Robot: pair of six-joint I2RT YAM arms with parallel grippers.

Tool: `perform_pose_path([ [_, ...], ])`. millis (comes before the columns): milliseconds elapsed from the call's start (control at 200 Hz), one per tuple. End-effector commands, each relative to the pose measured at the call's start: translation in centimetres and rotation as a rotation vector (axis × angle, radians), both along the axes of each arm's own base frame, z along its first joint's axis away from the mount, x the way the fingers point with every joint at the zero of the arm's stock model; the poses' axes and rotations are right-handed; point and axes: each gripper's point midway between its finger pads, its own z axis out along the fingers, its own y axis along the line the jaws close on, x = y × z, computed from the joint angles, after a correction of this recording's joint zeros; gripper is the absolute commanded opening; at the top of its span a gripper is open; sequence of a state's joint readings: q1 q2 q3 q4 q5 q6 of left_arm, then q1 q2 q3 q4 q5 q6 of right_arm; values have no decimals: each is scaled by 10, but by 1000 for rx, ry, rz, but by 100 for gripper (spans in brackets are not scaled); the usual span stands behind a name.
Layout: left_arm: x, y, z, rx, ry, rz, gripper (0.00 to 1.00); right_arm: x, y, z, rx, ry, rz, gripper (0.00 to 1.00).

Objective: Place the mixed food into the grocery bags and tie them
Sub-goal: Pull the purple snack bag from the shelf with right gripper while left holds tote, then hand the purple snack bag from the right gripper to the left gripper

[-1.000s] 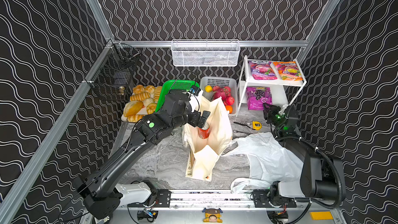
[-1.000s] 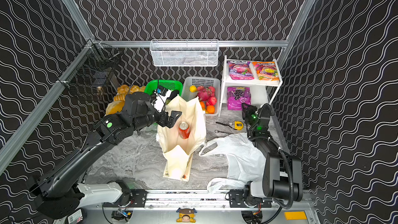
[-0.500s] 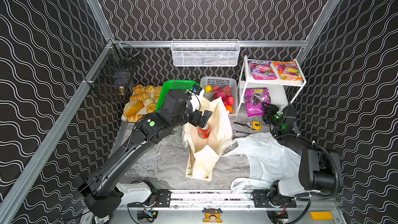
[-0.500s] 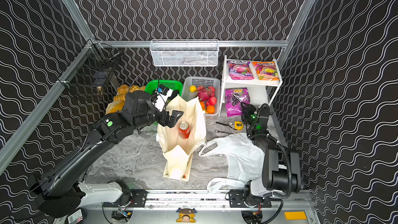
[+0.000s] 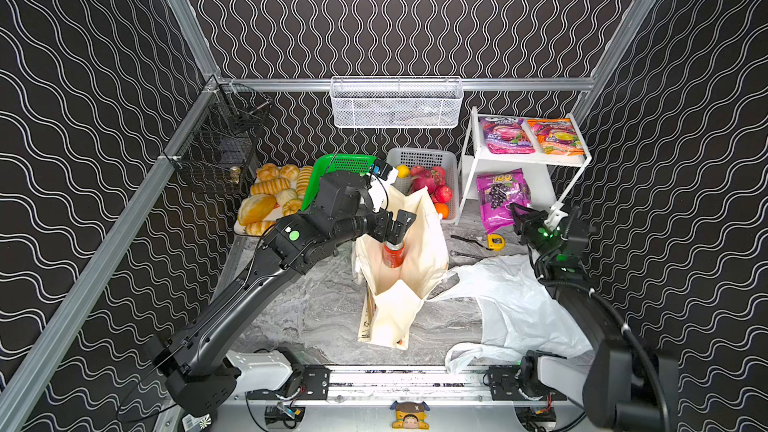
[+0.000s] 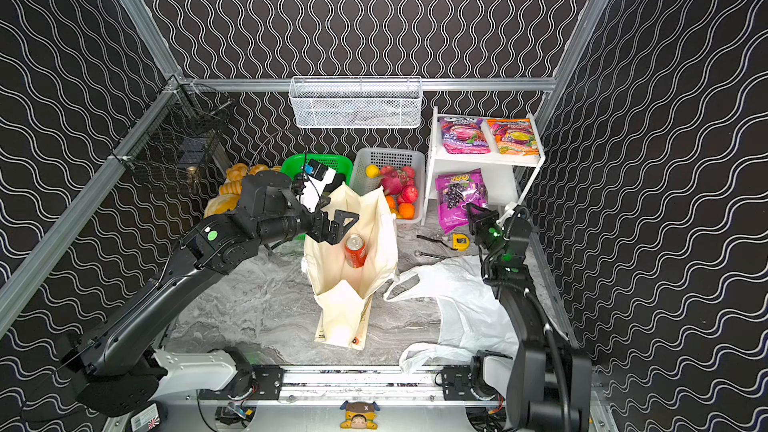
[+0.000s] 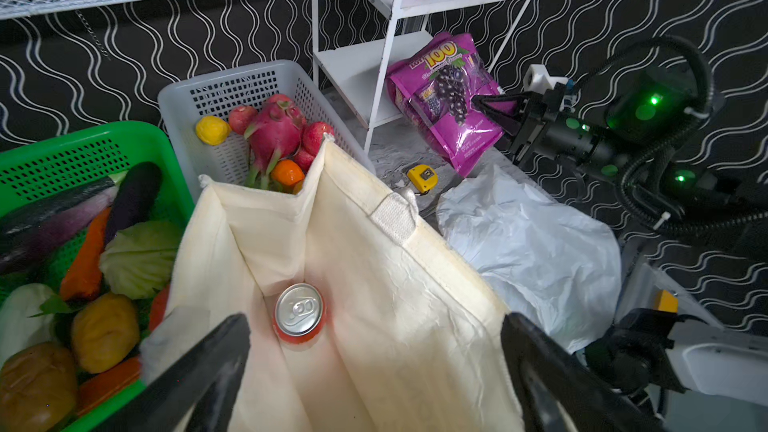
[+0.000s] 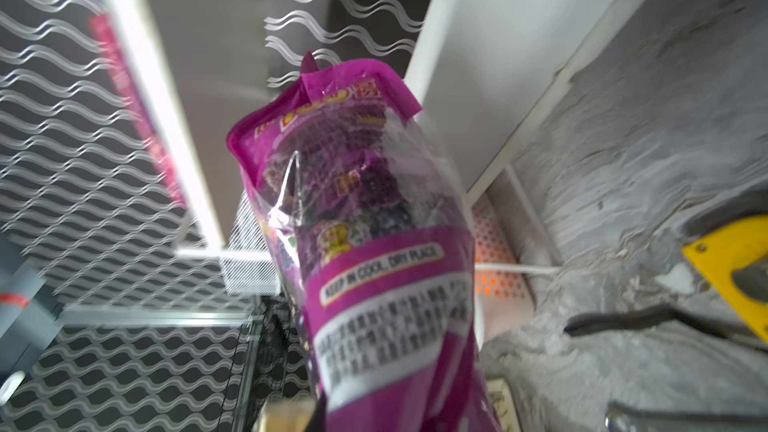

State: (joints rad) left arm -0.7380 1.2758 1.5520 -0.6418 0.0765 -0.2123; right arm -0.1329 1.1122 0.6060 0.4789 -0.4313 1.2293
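**Ana:** Left wrist view first. How did the left pincer [image 5: 397, 228] stand?

**Ben:** Its jaws were wide apart and held nothing. It hung over the open mouth of the cream tote [image 5: 395, 309]. A red drink can [image 7: 298, 311] stood inside the tote, top up, right below the pincer.

**Ana:** And the right pincer [image 7: 484, 105]?

**Ben:** Its jaws were pressed together on the edge of a purple snack packet [image 5: 500, 201]. In both top views that packet was at two o'clock from the tote, at the foot of the white shelf rack [image 5: 536, 160]. The right wrist view was filled by the packet's printed back and was partly blurred.

**Ana:** What lay further out?

**Ben:** A yellow tape measure [image 5: 494, 241] sat on the tabletop [image 5: 316, 313] at three o'clock from the tote, between the tote and the right pincer. The white plastic carrier bag [image 5: 511, 301] lay crumpled at four o'clock, beside the tote and under the right arm. A green basket [image 5: 345, 162] stood at eleven o'clock, with a pale green cabbage [image 7: 139, 257] among its vegetables. A white basket [image 5: 419, 157] of fruit stood at twelve, touching the tote's far edge. Two more packets lay on the rack's top shelf.
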Motion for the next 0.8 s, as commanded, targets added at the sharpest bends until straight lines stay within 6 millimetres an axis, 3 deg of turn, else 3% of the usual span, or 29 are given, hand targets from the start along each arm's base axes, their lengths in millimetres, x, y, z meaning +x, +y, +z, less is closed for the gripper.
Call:
perform_pose_path([
  [0, -7, -16, 13, -111, 45, -57, 97, -26, 20, 27, -24, -89, 110, 0],
  [365, -13, -77, 21, -446, 241, -234, 99, -116, 74, 106, 82, -284, 423, 0],
  [516, -16, -107, 21, -492, 269, -299, 99, -132, 85, 133, 108, -349, 484, 0],
  [796, -23, -147, 23, -601, 213, -324, 99, -145, 101, 162, 173, -438, 539, 0],
])
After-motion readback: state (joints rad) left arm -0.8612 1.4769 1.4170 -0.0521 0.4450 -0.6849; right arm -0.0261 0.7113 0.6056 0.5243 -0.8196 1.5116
